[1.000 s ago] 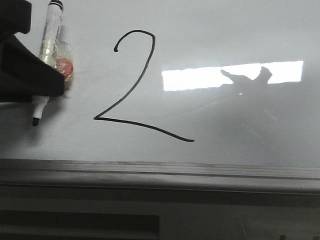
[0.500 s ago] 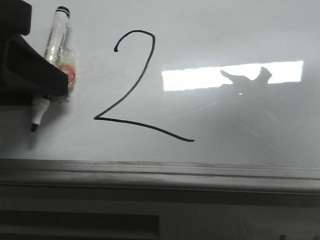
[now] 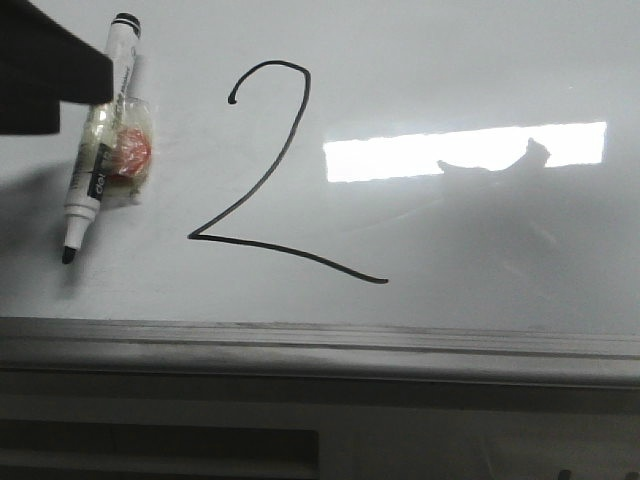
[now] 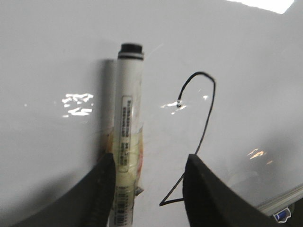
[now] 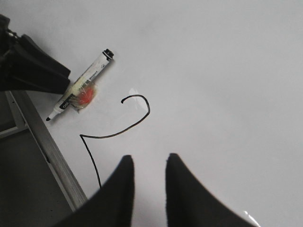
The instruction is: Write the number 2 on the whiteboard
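The number 2 (image 3: 265, 172) is drawn in thin black line on the whiteboard (image 3: 450, 250). It also shows in the left wrist view (image 4: 207, 124) and the right wrist view (image 5: 118, 135). A white marker (image 3: 100, 140) with a black tip and a taped orange wad lies flat on the board, left of the digit. My left gripper (image 4: 149, 161) is open above it; the marker (image 4: 127, 123) lies beside one finger, not clamped. In the front view this gripper (image 3: 40, 70) is a dark shape at the top left. My right gripper (image 5: 149, 158) is open and empty over the board.
The board's grey metal frame edge (image 3: 320, 345) runs along the near side, with a dark ledge below it. A bright rectangular light reflection (image 3: 400, 155) lies right of the digit. In the right wrist view, the frame edge (image 5: 47, 146) and the marker (image 5: 80, 87) are visible.
My left gripper has let go of the marker and drawn back towards the top left. The marker now lies free on the board, slightly shifted.
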Available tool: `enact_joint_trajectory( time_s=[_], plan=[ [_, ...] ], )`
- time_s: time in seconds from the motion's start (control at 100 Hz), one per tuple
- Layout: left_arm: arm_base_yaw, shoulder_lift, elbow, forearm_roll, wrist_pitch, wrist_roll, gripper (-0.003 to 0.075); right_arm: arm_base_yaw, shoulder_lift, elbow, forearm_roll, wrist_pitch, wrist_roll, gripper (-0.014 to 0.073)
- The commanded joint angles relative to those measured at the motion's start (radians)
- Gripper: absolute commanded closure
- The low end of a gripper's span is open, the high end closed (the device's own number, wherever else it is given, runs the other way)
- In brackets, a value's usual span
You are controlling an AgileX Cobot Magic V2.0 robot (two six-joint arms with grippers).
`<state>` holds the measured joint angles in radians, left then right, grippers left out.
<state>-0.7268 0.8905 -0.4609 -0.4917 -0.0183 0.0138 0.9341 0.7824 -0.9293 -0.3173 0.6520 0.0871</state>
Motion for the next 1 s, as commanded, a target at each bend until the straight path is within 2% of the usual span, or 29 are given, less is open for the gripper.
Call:
enact_joint_trajectory(
  time_s=[0.0, 0.13, 0.39, 0.67, 0.76, 0.88, 0.99],
  plan=[
    [0.001, -0.069, -0.033, 0.036, -0.062, -0.006, 0.0491, -0.007, -0.03, -0.028, -0.015, -0.054, 0.004, 0.0671],
    [0.001, -0.175, -0.033, 0.158, -0.07, -0.005, 0.0738, -0.007, -0.105, -0.002, -0.024, -0.089, 0.004, 0.0663],
    [0.001, -0.359, 0.037, 0.293, -0.092, -0.005, 0.0739, -0.007, -0.431, 0.219, -0.131, -0.253, 0.004, 0.0663],
    [0.001, -0.55, 0.157, 0.392, -0.103, -0.005, 0.0739, -0.007, -0.807, 0.37, -0.122, -0.058, 0.03, 0.0663],
    [0.001, -0.574, 0.164, 0.437, -0.103, -0.005, 0.0739, -0.007, -0.81, 0.373, -0.115, -0.02, 0.03, 0.0664],
    [0.001, -0.578, 0.164, 0.432, -0.103, -0.005, 0.0739, -0.009, -0.79, 0.38, -0.039, -0.008, 0.03, 0.0664],
    [0.001, -0.578, 0.164, 0.432, -0.103, -0.005, 0.0739, -0.009, -0.789, 0.38, -0.036, 0.0, 0.03, 0.0664]
  ],
)
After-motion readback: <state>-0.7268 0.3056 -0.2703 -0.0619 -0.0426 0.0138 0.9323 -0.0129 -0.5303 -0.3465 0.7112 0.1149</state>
